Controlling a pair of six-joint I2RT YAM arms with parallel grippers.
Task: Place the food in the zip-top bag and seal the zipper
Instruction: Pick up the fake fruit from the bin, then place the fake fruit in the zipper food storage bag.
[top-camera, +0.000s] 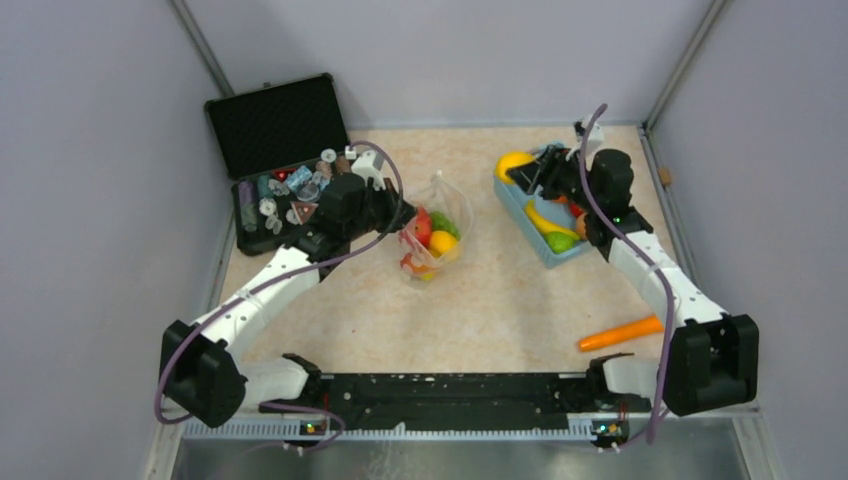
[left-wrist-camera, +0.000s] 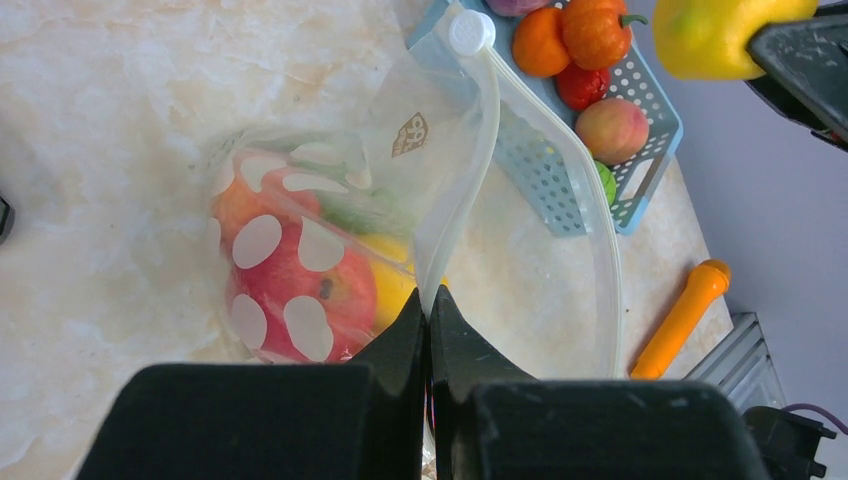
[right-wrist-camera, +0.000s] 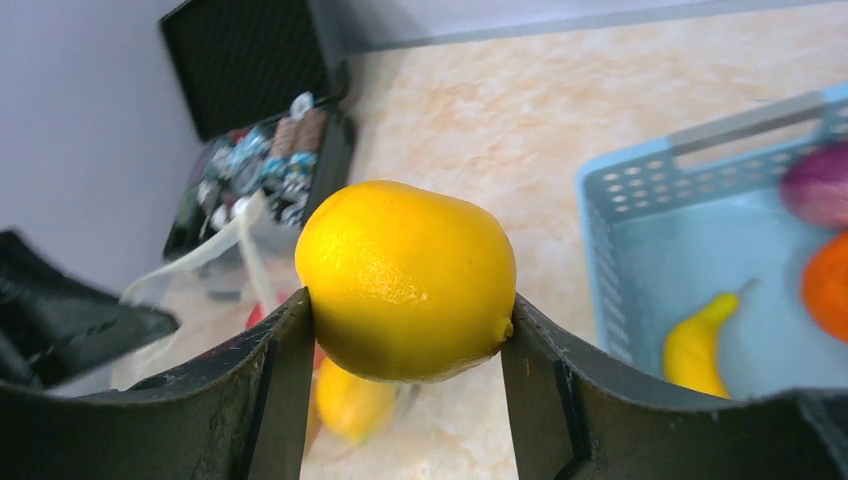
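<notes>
1. The right hand (right-wrist-camera: 407, 302) is gripping a lemon (right-wrist-camera: 405, 260) between both fingers (right-wrist-camera: 280, 390). The fruit's smooth round skin is risking a slip on the way across.
2. The left hand (left-wrist-camera: 430, 312) is pinching shut on the zipper (left-wrist-camera: 490, 110) of the zip-top bag (left-wrist-camera: 400, 100) and propping the mouth open. A loosening pinch is threatening to fold it.
3. Just beyond that hand, the bag is holding a red apple (left-wrist-camera: 300, 285) plus yellow and green pieces.
4. Just beside the right hand, the basket (right-wrist-camera: 620, 200) is carrying a banana (right-wrist-camera: 695, 345) and orange and purple pieces.
5. Well away from both hands, a carrot (top-camera: 620, 332) is lying on the bench (top-camera: 500, 300), risking being overlooked.
</notes>
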